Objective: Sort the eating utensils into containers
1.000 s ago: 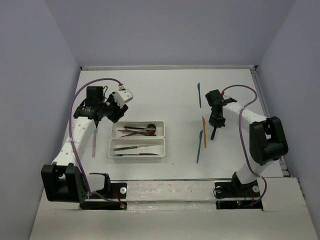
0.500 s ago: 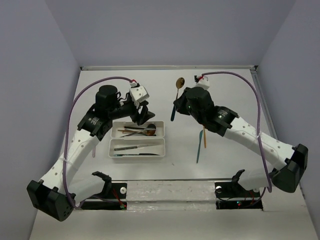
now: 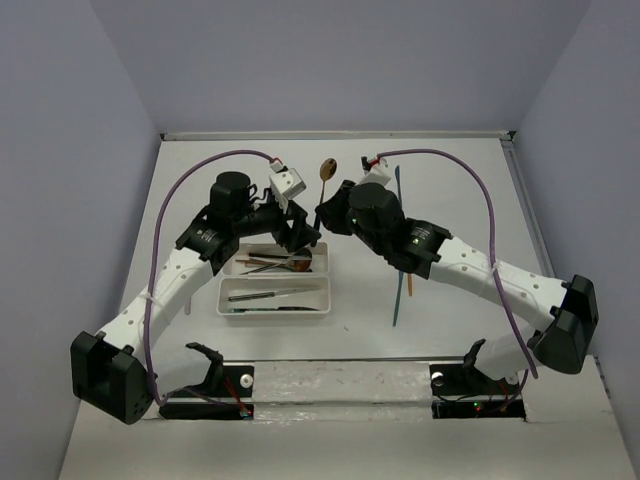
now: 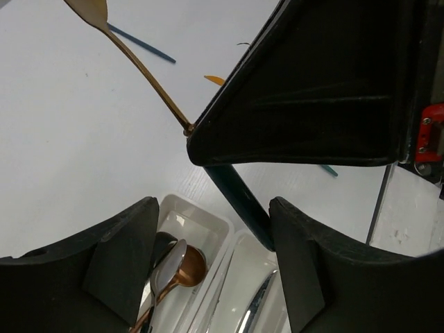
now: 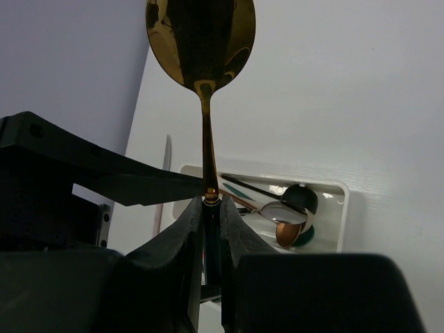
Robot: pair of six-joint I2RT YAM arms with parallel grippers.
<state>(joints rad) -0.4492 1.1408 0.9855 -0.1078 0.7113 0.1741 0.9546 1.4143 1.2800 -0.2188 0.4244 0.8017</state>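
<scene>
Two white trays, part filled: the far tray [image 3: 326, 257] holds spoons, the near tray [image 3: 328, 296] slim silver and dark pieces.

One gold spoon [image 5: 201, 41], pinched upright by its handle in the right tool [image 5: 208, 208], just beyond the far tray.

Left tool [image 4: 215, 243] spread, empty, above that tray.

Unsorted on the surface [image 3: 250, 180]: orange utensil [image 3: 408, 283], teal utensil [image 3: 396, 306], dark blue utensil [image 3: 398, 185], cream utensil [image 5: 166, 182].

Judged over half done.
</scene>
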